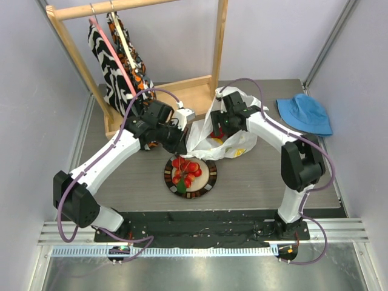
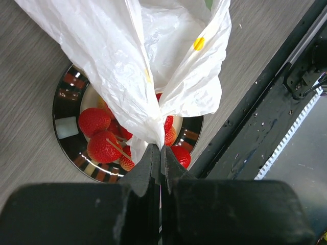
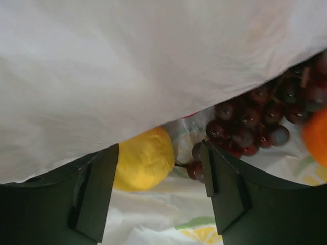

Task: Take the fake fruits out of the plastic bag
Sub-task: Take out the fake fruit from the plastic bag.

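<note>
The white plastic bag (image 1: 229, 136) lies on the table behind a striped plate (image 1: 209, 182). A cluster of red berries (image 1: 187, 171) with a green leaf lies on the plate. My left gripper (image 1: 180, 143) is shut on a bunched corner of the bag (image 2: 153, 76) and holds it above the plate (image 2: 64, 99) and berries (image 2: 102, 145). My right gripper (image 1: 220, 125) is open inside the bag's mouth. In the right wrist view, the right gripper (image 3: 159, 153) has a yellow lemon (image 3: 143, 159) by the left finger, a dark grape bunch (image 3: 250, 122) by the right finger, and an orange (image 3: 318, 137) at the right edge. The bag's film (image 3: 127, 66) hangs over them.
A blue hat (image 1: 305, 113) lies at the back right. A wooden clothes rack (image 1: 182, 91) with patterned clothes (image 1: 115, 60) stands at the back left. The black base rail (image 2: 265, 117) runs along the table's near edge.
</note>
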Robot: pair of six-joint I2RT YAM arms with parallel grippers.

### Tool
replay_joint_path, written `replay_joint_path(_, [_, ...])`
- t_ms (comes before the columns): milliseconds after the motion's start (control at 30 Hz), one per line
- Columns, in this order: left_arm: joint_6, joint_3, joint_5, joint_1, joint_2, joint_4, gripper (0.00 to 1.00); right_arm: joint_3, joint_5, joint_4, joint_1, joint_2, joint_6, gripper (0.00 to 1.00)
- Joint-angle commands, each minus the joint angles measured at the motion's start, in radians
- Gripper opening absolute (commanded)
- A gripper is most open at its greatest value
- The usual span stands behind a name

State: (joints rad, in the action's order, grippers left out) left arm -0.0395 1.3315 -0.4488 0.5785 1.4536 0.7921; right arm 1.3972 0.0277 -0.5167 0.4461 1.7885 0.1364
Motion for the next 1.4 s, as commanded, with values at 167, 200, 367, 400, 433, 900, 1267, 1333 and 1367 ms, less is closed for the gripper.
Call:
replay_joint_path(167, [0.016, 0.0, -0.048, -0.012, -0.042, -0.016, 0.0, 0.111, 0.025, 0.043, 0.016, 0.11, 0.046, 0.88])
replay_joint_path(200, [0.015, 0.0, -0.054, -0.011, -0.042, -0.019, 0.0, 0.129, 0.017, 0.043, 0.016, 0.121, 0.043, 0.88])
replay_joint_path(367, [-0.002, 0.011, -0.073, -0.011, -0.027, -0.036, 0.0, 0.204, -0.023, 0.047, 0.017, 0.208, 0.048, 0.89])
replay_joint_path(400, [-0.002, 0.017, -0.076, -0.012, -0.024, -0.036, 0.0, 0.216, -0.023, 0.046, 0.019, 0.224, 0.048, 0.89])
replay_joint_path(433, [-0.003, 0.02, -0.076, -0.012, -0.021, -0.034, 0.0, 0.229, -0.067, 0.047, 0.017, 0.242, 0.048, 0.89])
replay_joint_path(900, [0.0, 0.101, -0.018, -0.012, 0.053, -0.048, 0.0, 0.266, -0.008, 0.009, -0.029, 0.159, -0.161, 0.34])
replay_joint_path(1267, [0.036, 0.503, 0.131, -0.014, 0.309, -0.063, 0.0, 0.057, 0.201, -0.198, -0.083, -0.27, -0.385, 0.32])
replay_joint_path(1333, [0.036, 0.572, 0.148, -0.014, 0.376, -0.07, 0.0, 0.049, 0.26, -0.204, -0.084, -0.326, -0.385, 0.33])
replay_joint_path(1367, [0.062, 0.639, 0.156, -0.016, 0.398, -0.067, 0.0, 0.052, 0.291, -0.206, -0.083, -0.342, -0.386, 0.32])
